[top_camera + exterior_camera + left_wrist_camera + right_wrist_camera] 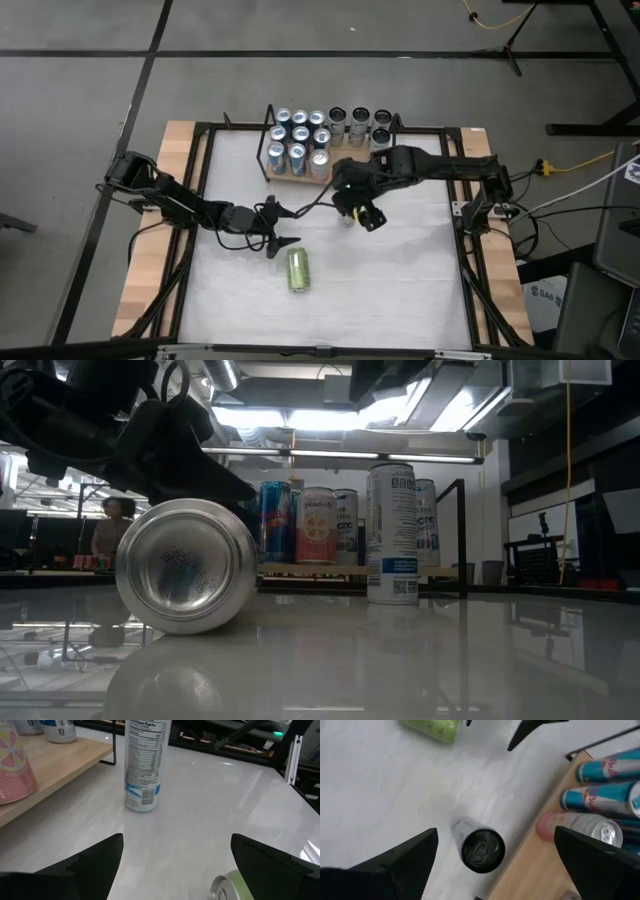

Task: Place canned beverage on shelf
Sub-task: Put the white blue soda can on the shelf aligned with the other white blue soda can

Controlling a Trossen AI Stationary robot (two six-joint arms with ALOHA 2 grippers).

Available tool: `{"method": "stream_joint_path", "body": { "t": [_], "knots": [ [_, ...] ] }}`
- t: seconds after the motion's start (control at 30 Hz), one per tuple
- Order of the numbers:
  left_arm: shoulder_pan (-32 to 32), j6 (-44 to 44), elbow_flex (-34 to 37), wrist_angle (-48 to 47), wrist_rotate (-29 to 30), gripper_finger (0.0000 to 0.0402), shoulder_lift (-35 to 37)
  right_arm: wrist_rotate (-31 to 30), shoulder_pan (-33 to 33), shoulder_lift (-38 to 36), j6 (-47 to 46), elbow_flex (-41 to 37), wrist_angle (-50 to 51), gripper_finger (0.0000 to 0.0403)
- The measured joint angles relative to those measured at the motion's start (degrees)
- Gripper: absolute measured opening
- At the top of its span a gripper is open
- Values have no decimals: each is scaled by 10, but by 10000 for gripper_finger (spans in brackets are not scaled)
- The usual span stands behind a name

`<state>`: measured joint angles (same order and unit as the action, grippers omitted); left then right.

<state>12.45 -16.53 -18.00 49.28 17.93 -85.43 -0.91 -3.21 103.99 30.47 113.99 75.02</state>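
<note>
White table point(400, 290) framed in black, wood edging down both sides. At its far edge, the shelf point(300, 178): light board, black wire ends, rows of cans already standing on it (blue-and-silver ones mostly, one pink).

Left arm reaching in from the left, left gripper point(283, 242) low over the middle of the table, fingers spread wide with nothing between them. Right arm stretching in from the far-right, right gripper point(364, 215) hanging just in front of the shelf, likewise splayed and empty.

Two cans off the shelf. A tall white can point(346, 216) upright on the table, just beside the shelf's near edge and directly under the right gripper; seen from the right wrist as a dark top point(483, 851) between the two fingers. A green can point(299, 269) on its side nearer the front, just to the front side of the left gripper's fingertips.

Deciding relation: green can's long axis running roughly front to back, base toward the low camera (round silver end point(186, 567) filling that view), so lying across the left gripper's line of reach. Left arm clearly nearer to it; right arm nearer to the standing can. For the standing one, probably a straight descent and a squeeze; for the fallen one, a sideways grasp and then a tilt upright before shelving.
</note>
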Motion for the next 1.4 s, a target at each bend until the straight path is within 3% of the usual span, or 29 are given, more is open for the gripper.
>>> {"method": "stream_joint_path", "body": {
  "t": [0.33, 0.6, 1.23, 1.4],
  "knots": [
    [-1, -14, 0, 0, 8, 364, 0, 54, 42, 4, 82, -78, -7, 388],
    [-1, -14, 0, 0, 11, 364, 0, 40, 52, 4, 121, -140, -70, 388],
    [-1, -13, 0, 0, 11, 364, 0, 39, 51, 4, 134, -218, -92, 388],
    [-1, -13, 0, 0, 11, 364, 0, 0, 51, 4, 133, -227, -113, 388]
  ]
}}
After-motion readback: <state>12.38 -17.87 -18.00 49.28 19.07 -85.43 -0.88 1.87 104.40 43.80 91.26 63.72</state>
